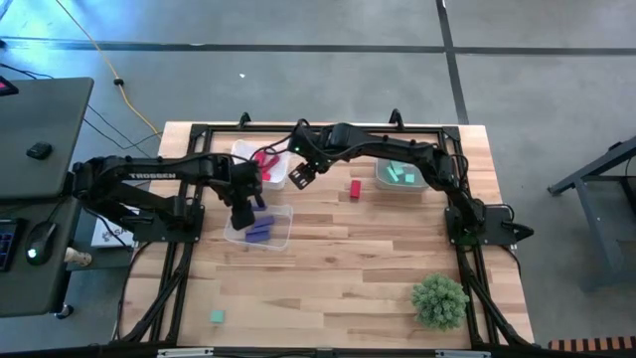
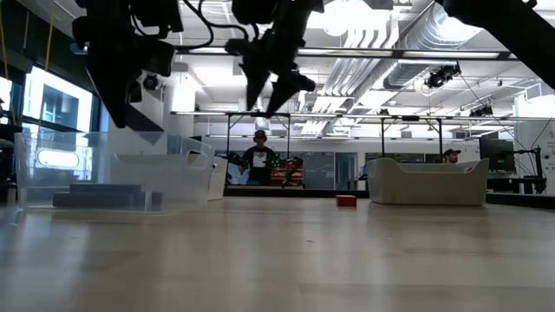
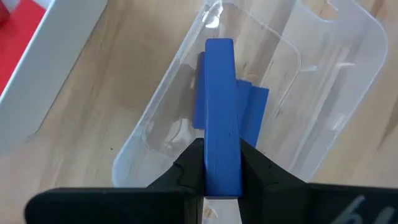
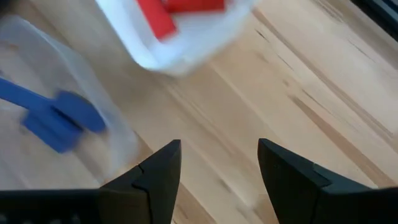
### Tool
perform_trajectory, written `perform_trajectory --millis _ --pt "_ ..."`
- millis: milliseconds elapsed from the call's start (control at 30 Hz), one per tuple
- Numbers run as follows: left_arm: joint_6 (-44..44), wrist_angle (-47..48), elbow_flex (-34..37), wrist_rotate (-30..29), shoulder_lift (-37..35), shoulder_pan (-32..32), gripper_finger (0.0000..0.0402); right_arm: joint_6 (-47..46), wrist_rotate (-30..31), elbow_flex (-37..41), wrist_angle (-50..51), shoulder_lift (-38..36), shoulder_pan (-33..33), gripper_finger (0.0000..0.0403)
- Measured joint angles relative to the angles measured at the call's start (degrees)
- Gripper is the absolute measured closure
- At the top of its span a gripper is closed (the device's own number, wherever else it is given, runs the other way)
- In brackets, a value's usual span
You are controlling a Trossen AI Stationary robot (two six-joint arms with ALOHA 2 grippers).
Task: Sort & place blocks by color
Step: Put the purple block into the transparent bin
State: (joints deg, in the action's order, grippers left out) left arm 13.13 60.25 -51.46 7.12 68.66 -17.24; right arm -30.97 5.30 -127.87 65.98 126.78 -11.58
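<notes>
Left gripper (image 3: 222, 163) is clamped on a purple bar (image 3: 219, 112), held directly above the clear bin (image 1: 281, 239); more purple bars (image 1: 259, 230) are already lying inside it. In the left wrist view the held bar's long axis runs straight out from the fingers and roughly along the bin's length, so the release is judged a short straight-down drop, nothing sideways needed.

Right gripper (image 4: 219, 165) is seen partly open and empty, hovering over bare wood just beside the white bin with red blocks (image 1: 268, 159). The stray red block (image 1: 355, 188) on the table lies toward the right arm's side, so that arm is nearer to it. A teal block (image 1: 217, 316) sits alone near the front edge, left side; teal ones are in the bin (image 1: 390, 184) at the right.

Butcher-block tabletop (image 1: 348, 259), flat. Open lab behind, people standing far back
</notes>
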Motion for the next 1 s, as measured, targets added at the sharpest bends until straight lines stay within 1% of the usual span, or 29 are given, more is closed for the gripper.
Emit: perform_trajectory --millis 300,500,733,1000 --pt "3.9 -3.53 4.09 -0.31 0.02 2.46 0.0362 2.45 0.45 0.0 11.32 0.0 -0.57 0.0201" --pt "4.93 -4.9 7.13 -0.29 0.0 2.47 0.0362 -3.09 0.22 2.04 17.19 -0.04 -0.33 0.0201" --pt "4.53 -5.41 7.82 -0.29 0.01 2.43 0.0362 -10.33 -0.86 7.97 17.64 -0.02 0.62 0.0201" --pt "-0.22 -7.01 7.82 -0.82 0.01 2.3 0.0356 -16.63 -1.03 11.89 16.19 -0.02 1.6 0.0201"
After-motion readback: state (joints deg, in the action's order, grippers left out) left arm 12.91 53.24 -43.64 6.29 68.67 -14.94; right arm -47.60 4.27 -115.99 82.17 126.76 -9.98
